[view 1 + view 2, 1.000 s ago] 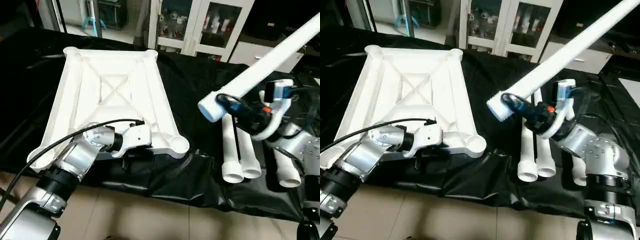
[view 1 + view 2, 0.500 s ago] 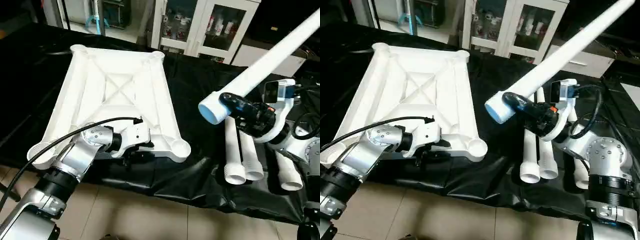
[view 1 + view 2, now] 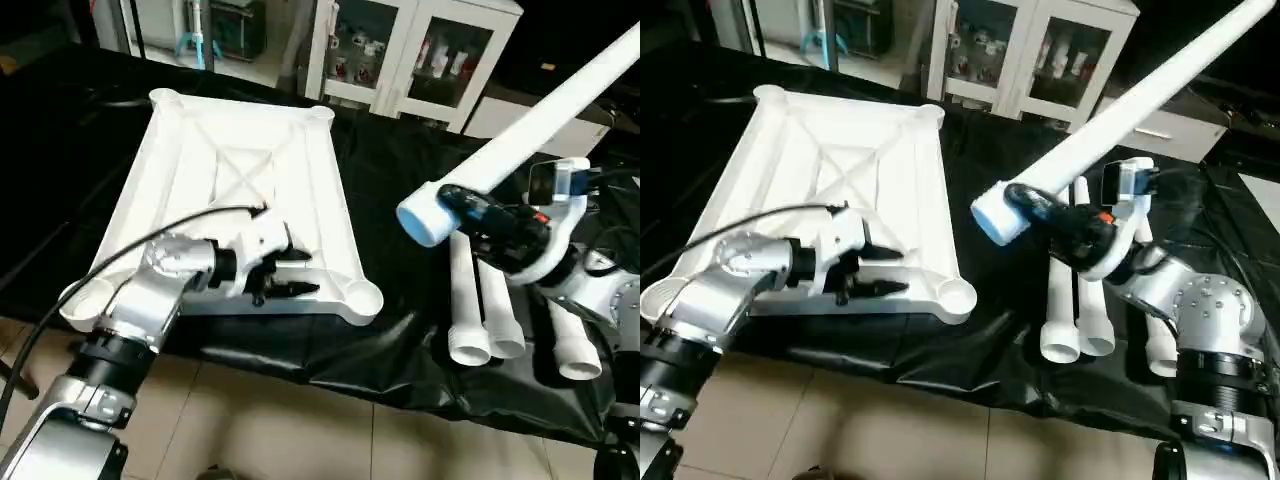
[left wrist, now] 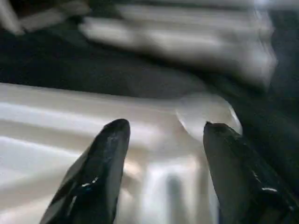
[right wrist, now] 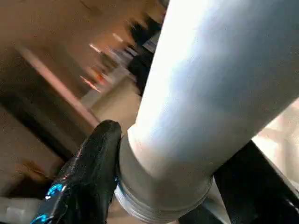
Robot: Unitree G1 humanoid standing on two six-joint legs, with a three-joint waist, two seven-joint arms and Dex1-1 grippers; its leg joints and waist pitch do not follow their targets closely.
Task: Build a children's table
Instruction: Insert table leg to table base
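The white table top (image 3: pixel 240 170) lies underside up on the left of the black cloth, ribs and corner sockets showing. My left gripper (image 3: pixel 298 273) is open just above its near edge, a little left of the near right corner socket (image 3: pixel 360 297); nothing is between its fingers (image 4: pixel 105 154). My right gripper (image 3: pixel 470 208) is shut on a long white leg (image 3: pixel 540 120) near its wide end. The leg slants up to the far right, off the table, and its wide end points toward the top. Three more legs (image 3: pixel 478 300) lie side by side below it.
The black-covered work table (image 3: pixel 400 170) ends at a draped front edge, with tiled floor (image 3: pixel 300 430) before it. Glass-door cabinets (image 3: pixel 420 50) stand behind. A black cable (image 3: pixel 130 255) arcs over my left forearm.
My left gripper has opened and risen from under the top's near edge to just above it. The right arm still holds the leg in about the same place.
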